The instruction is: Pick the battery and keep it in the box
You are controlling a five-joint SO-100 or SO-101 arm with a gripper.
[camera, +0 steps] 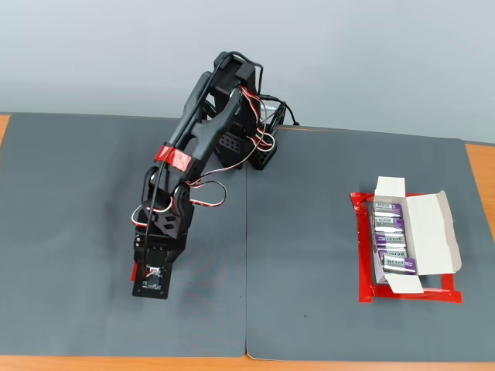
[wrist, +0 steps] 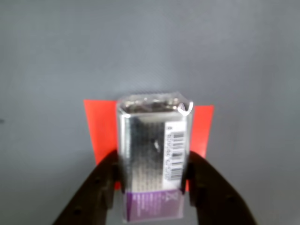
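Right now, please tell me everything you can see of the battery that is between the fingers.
The battery looks like shiny silver metal, with a purple band at its near end and a white barcode label along its right side. It appears blocky, with a crimped far end. It lies on a red tape patch on the grey mat. The two black fingers flank its sides at the near end, seemingly touching it.

In the wrist view we lose the battery's (wrist: pixel 152 161) lower end and the gripper's (wrist: pixel 152 187) fingers past the bottom edge, and it covers most of the red patch (wrist: pixel 101 129). In the fixed view the arm (camera: pixel 193 166) hides it, and the box's (camera: pixel 429 232) cells seem about five.
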